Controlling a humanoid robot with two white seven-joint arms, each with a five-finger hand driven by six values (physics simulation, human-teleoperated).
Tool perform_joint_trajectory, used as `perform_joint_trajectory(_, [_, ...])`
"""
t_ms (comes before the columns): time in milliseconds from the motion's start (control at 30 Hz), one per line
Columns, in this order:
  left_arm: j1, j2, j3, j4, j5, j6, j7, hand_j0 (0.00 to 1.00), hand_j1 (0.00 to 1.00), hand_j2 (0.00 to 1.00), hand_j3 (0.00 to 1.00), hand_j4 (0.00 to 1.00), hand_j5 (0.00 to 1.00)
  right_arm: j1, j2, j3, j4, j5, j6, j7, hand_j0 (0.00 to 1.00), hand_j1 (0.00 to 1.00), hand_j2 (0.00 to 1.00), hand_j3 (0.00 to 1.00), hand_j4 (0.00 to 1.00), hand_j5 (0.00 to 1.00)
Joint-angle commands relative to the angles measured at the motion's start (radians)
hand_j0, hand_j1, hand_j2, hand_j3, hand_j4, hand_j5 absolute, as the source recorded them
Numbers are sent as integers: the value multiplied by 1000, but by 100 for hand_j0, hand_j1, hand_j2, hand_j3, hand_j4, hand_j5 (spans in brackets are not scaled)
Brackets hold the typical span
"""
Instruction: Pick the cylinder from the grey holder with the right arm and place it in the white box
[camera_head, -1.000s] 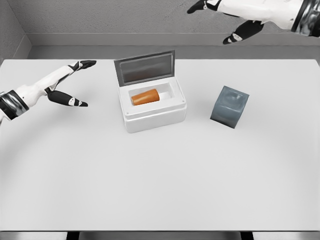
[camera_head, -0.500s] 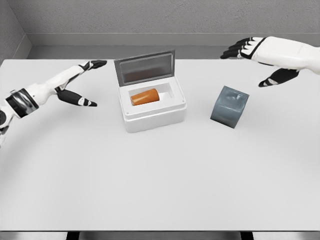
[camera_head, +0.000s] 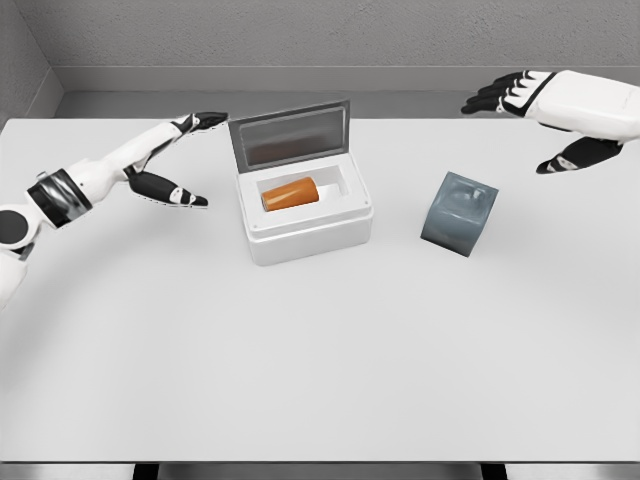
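In the white box (camera_head: 305, 232), an orange cylinder (camera_head: 290, 193)

No text, label, brand, number or sign can be read anywhere, neither on the white rectangular box (camera_head: 305, 215) with its raised lid nor on the grey cube-shaped holder (camera_head: 459, 213).

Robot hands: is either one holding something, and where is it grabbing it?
Nothing is held. The left hand and right hand are both open in the air. The orange cylinder lies inside the white box.
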Motion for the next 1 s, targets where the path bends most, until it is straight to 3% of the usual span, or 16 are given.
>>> perform_joint_trajectory(0, [0,-4,8,12,7,2,0,100,100,100,100,100,100,0,-1,-3,0,-6,2,0,100,100,100,100,100,100])
perform_joint_trajectory(200, [-3,-32,10,21,5,2,0,100,100,100,100,100,100,3,0,-13,0,-6,2,0,100,100,100,100,100,100])
perform_joint_trajectory(267, [-20,-55,7,59,2,2,0,100,100,100,100,100,100,9,0,-14,0,-6,2,0,100,100,100,100,100,100])
perform_joint_trajectory(400, [-34,-63,8,62,-38,2,0,100,100,100,100,100,100,9,5,-13,1,-6,2,0,100,100,100,100,100,100])
perform_joint_trajectory(967, [-18,-46,7,9,-56,2,-18,100,100,100,100,100,100,8,25,-11,30,-8,2,1,100,100,100,100,100,100])
